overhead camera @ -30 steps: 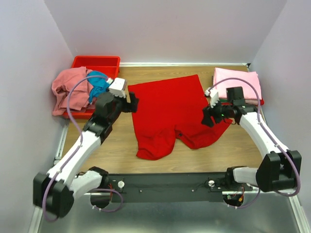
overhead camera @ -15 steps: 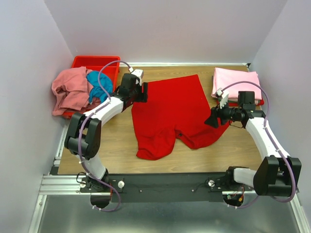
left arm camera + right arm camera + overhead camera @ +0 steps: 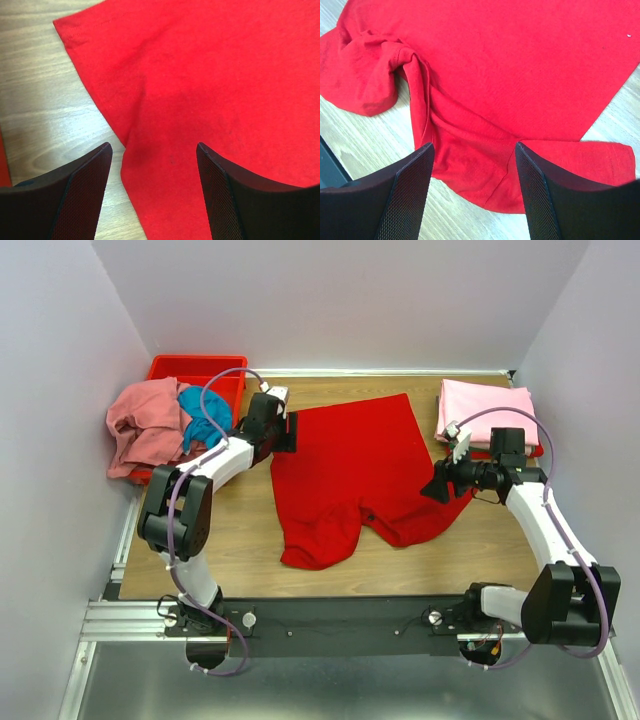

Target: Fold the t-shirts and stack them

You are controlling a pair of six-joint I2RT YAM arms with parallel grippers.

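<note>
A bright red t-shirt (image 3: 350,475) lies spread on the wooden table, its lower part bunched. My left gripper (image 3: 290,432) is open just above the shirt's left edge; its wrist view shows the cloth (image 3: 210,75) between the spread fingers (image 3: 75,190). My right gripper (image 3: 433,486) is open over the shirt's right sleeve; its wrist view shows the folded sleeve (image 3: 485,165) between the fingers. A folded light pink shirt (image 3: 487,412) lies at the back right. Salmon pink (image 3: 145,425) and teal blue (image 3: 203,415) shirts are heaped at the back left.
A red plastic bin (image 3: 200,370) stands at the back left under the heaped shirts. Walls close in on the left, back and right. The black rail (image 3: 340,615) with the arm bases runs along the near edge.
My left arm has come down near the shirt's upper left edge. My right gripper has shifted a little right and has stayed there.
</note>
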